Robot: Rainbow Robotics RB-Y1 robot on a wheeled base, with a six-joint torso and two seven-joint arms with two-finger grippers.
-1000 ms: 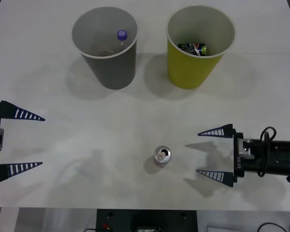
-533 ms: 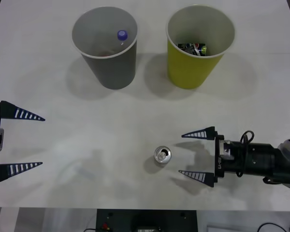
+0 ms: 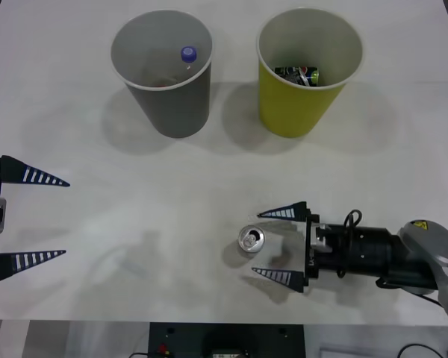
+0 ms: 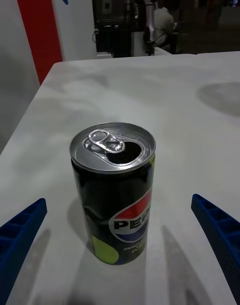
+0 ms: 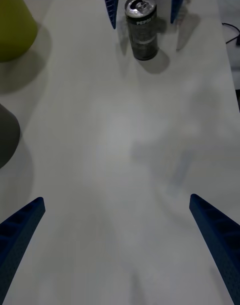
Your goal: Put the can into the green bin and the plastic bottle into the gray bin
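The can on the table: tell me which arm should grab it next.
Right. The right claw is open, its tips just beside the can, lined up on it. The left claw sits open at the table's far left edge.

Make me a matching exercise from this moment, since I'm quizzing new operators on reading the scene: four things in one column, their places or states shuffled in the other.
Things:
1. can
2. plastic bottle
3. right gripper
4. left gripper

Places or states:
A. inside the gray bin, blue-violet cap showing
B. open at the table's left edge, far from the can
C. upright on the table, pull-tab opening on top
D. open, fingers level with the can's sides

Pairs: 1-C, 2-A, 3-D, 4-B
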